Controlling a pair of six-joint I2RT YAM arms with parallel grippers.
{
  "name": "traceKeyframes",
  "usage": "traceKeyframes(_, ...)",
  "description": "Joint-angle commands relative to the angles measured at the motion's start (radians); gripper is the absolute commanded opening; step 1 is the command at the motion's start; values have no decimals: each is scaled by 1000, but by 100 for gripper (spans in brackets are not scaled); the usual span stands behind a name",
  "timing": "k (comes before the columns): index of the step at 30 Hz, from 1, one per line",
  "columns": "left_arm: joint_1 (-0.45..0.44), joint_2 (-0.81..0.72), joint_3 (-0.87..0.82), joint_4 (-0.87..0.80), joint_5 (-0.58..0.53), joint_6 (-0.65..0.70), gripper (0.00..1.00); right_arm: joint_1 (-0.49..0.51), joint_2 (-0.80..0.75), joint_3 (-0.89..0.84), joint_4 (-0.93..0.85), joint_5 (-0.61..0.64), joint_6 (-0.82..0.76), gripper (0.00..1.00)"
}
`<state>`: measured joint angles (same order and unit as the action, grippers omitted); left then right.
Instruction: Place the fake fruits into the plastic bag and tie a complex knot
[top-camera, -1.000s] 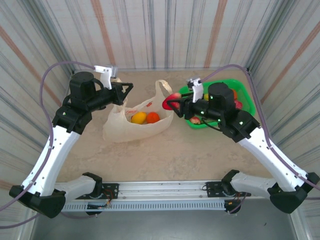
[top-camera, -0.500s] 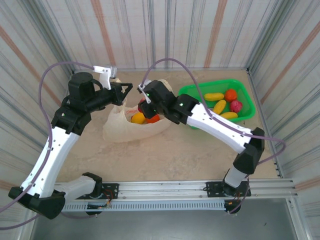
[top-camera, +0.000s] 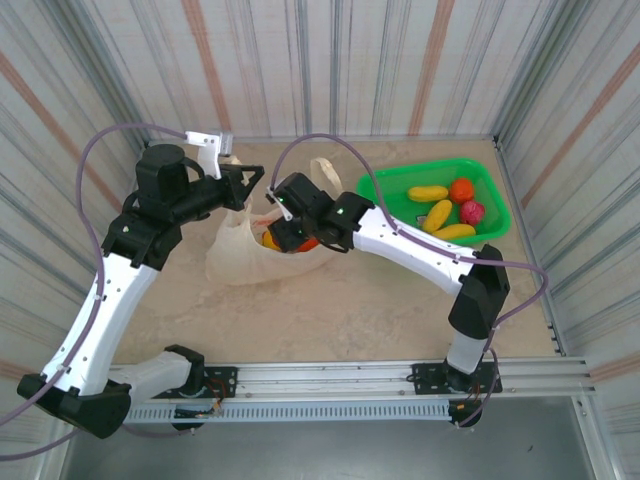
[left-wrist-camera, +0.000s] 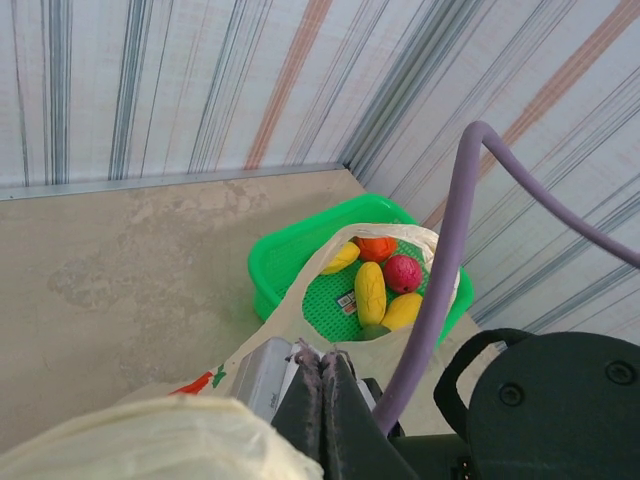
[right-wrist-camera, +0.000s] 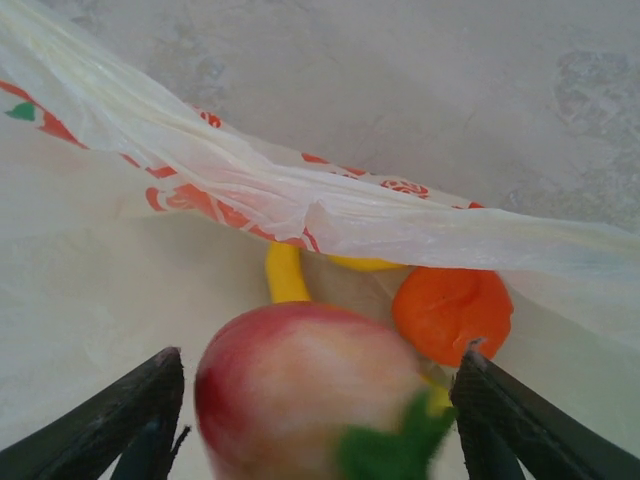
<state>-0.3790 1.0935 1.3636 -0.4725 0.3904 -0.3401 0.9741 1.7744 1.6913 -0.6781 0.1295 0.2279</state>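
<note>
No words or numbers can be read here. A small white sticker (left-wrist-camera: 347, 299) lies on the bottom of the green basket (left-wrist-camera: 285, 275). It has dark marks on it, but they are too tiny to read. The plastic bag (right-wrist-camera: 330, 215) has red-orange prints (right-wrist-camera: 385, 186) on it. They look like little pictures and curls, not letters, and some are blurry.
</note>
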Motion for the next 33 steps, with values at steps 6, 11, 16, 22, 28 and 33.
traceKeyframes(6, 8, -14, 23, -1, -15, 9, 4, -20, -42, -42, 40, -22, 33, 72)
traceKeyframes(11, 8, -12, 28, -4, -15, 9, 5, -28, -96, -41, 50, -51, 52, 69)
traceKeyframes(16, 8, -11, 26, -4, -17, 9, 6, -31, -187, -45, 79, -116, 60, 65)
traceKeyframes(22, 8, -15, 25, -6, -16, 9, 2, -34, -349, -100, 143, -178, 43, 64)
traceKeyframes(28, 8, -16, 25, -4, -12, 6, 0, -68, -517, -159, 188, -229, 26, 65)
traceKeyframes(33, 8, -15, 25, 5, -1, -4, 0, -192, -650, -250, 237, -184, 100, 64)
